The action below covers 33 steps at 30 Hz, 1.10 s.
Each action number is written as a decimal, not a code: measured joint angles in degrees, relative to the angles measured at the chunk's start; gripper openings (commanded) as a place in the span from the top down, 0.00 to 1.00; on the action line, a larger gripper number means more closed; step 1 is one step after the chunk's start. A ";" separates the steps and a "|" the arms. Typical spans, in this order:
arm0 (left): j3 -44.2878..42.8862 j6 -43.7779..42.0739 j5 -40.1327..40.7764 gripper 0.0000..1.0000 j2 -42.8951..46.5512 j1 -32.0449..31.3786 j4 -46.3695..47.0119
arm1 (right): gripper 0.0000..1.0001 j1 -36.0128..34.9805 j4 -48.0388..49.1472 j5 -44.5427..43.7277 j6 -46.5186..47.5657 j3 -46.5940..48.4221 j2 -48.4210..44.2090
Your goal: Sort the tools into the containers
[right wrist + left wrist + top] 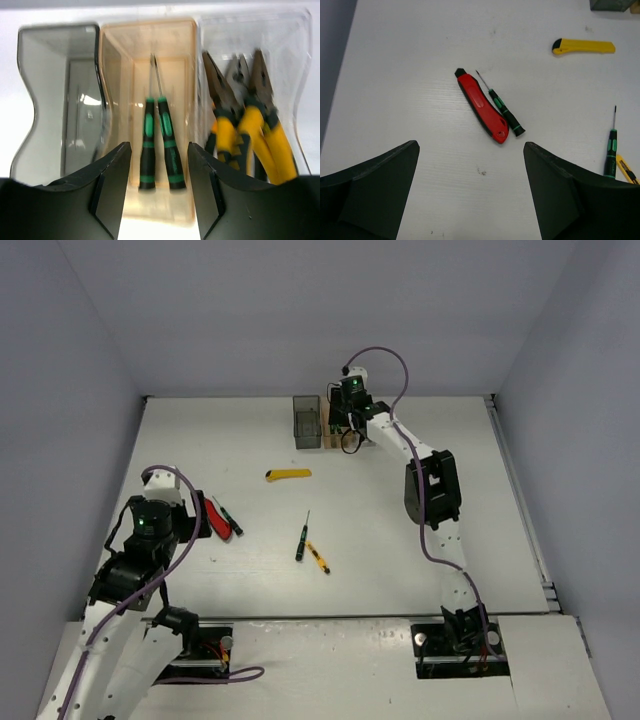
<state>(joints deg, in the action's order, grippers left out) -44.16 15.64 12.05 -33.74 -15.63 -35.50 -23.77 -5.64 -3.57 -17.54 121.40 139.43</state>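
left gripper (pixel 470 145) is hovering wide over red cutter (pixel 482 107) | screwdriver (pixel 502 107) alongside, seemingly touching, is risking double grab | right gripper (pixel 159 145) is gaping over orange bin (pixel 112 65)

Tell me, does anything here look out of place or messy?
Nothing looks damaged or spilled, but these lie loose on the table: a red cutter with a black-green screwdriver beside it, a yellow utility knife, and a second black-green screwdriver next to another yellow utility knife. The grey bin looks empty.
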 measured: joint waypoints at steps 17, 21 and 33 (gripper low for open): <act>-15.77 15.09 0.12 0.30 -40.09 -25.55 -0.08 | 0.53 0.17 2.76 -2.93 0.61 -50.55 -56.19; -17.29 17.82 0.48 0.37 -49.64 -30.21 0.85 | 0.53 0.43 2.40 -3.28 -0.32 -60.97 -65.01; -19.04 21.50 -1.86 0.48 -61.78 -34.19 5.05 | 0.52 0.94 1.34 -3.55 -2.20 -77.21 -83.01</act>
<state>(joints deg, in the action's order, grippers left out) -63.20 37.13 10.20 -95.52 -49.82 -30.45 -22.83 -4.30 -7.11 -19.74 44.19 56.42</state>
